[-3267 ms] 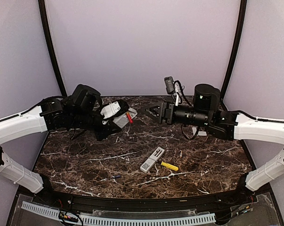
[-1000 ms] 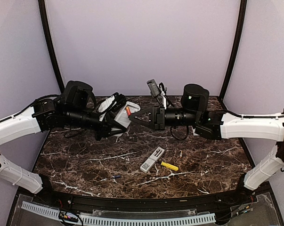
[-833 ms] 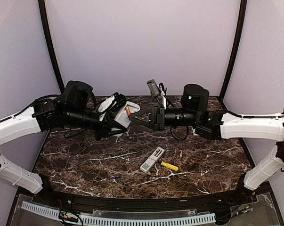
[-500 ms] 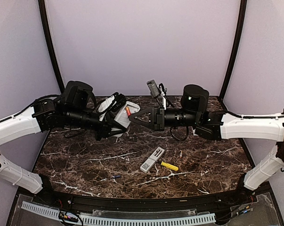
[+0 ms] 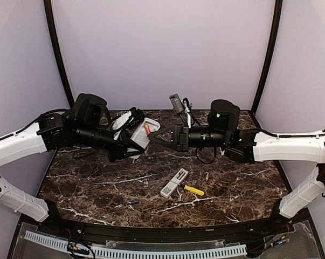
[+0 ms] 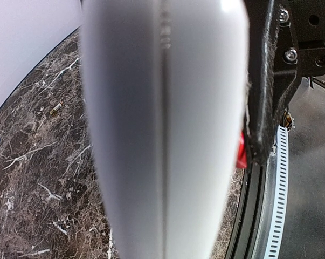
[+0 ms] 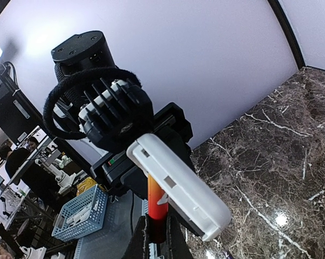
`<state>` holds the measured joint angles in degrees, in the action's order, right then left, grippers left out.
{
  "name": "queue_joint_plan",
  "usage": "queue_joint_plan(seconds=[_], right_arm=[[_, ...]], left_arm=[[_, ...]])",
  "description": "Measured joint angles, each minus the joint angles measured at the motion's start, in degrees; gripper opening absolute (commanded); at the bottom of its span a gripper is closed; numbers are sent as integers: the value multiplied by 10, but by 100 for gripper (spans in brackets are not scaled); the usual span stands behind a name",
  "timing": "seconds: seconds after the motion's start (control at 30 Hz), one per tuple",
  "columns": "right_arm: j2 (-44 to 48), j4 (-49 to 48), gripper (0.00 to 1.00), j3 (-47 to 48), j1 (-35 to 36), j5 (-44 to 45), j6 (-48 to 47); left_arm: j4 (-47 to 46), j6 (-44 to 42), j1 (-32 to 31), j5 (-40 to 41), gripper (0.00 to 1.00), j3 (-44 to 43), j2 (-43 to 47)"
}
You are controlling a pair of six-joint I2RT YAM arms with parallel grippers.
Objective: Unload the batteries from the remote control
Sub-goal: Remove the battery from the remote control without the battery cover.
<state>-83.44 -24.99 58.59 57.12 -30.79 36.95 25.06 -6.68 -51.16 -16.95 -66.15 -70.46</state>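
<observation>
Right jaws pinch red battery (image 7: 157, 200) | left jaws clamp white remote (image 7: 179, 186)

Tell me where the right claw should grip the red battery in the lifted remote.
Grip the red battery by its free end, which sticks out of the white remote toward the right claw. Come straight along its length, a finger on each side of the round wrap.

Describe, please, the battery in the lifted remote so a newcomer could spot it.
Above the marble table's far side, the left gripper holds a white remote. The battery juts from it between the fingers of the right gripper, the only red thing there.
</observation>
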Motion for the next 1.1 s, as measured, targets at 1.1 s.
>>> queue_joint_plan(seconds=[1.1], right_arm=[[56,156,0,30,19,123,-75]], left_arm=[[61,37,4,-54,0,-19,-10]])
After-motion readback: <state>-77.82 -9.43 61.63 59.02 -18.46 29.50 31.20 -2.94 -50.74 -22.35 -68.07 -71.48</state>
